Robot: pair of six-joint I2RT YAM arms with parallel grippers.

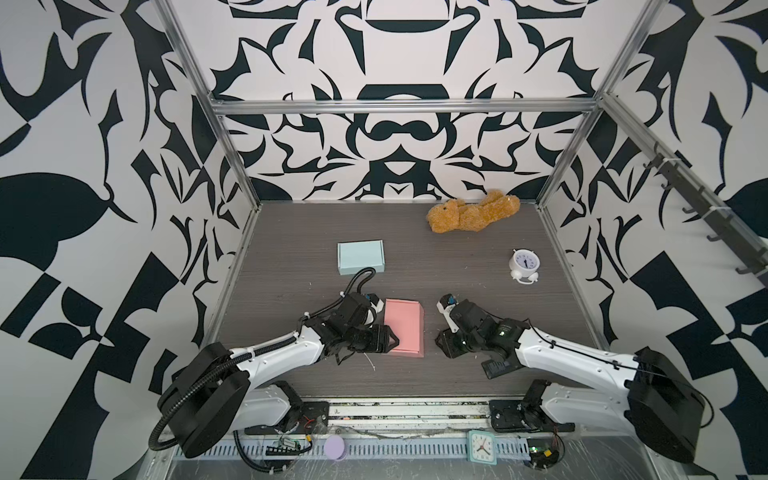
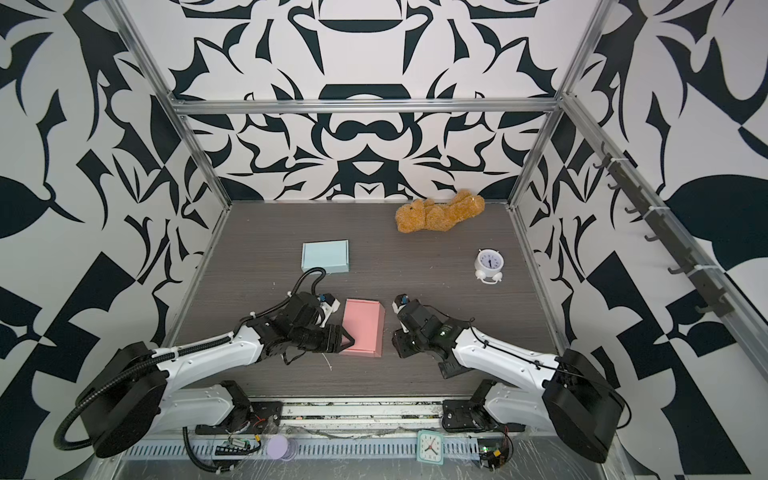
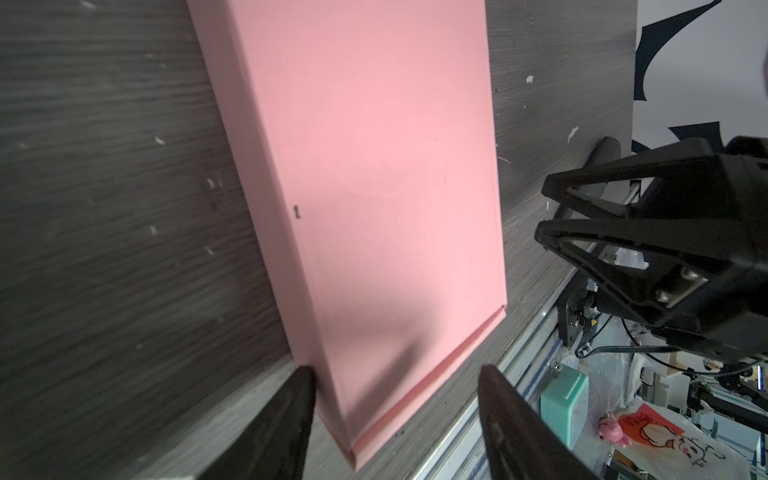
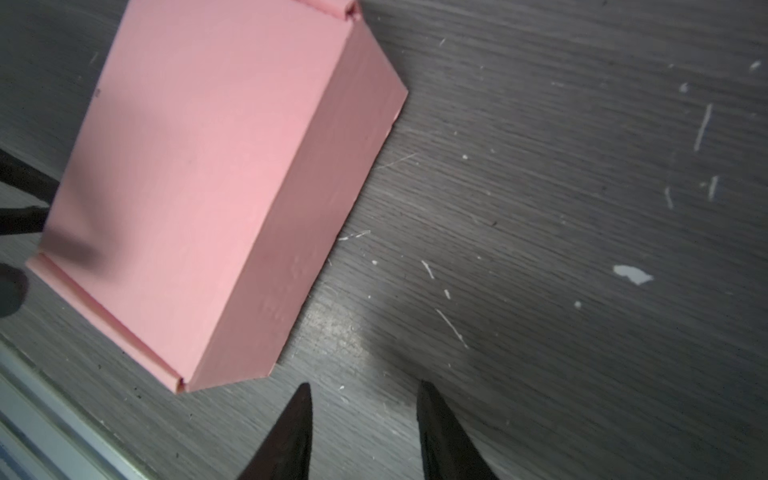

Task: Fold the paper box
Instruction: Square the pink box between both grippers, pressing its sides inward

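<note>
The pink paper box (image 1: 404, 330) (image 2: 362, 330) lies closed and flat on the dark table, near the front middle. My left gripper (image 1: 390, 343) (image 2: 347, 340) is at its near left corner. In the left wrist view the left gripper (image 3: 397, 374) is open, with that corner of the box (image 3: 374, 166) between its jaws and one fingertip (image 3: 305, 376) against the box's side. My right gripper (image 1: 442, 343) (image 2: 397, 340) (image 4: 363, 386) hovers just right of the box (image 4: 199, 166), apart from it. It is open, with only bare table between its fingers.
A light blue closed box (image 1: 360, 257) sits behind the left arm. A brown teddy bear (image 1: 473, 212) lies at the back right, and a white alarm clock (image 1: 524, 266) stands at the right. A mint clock (image 1: 482, 446) and a purple disc (image 1: 334, 446) rest on the front rail.
</note>
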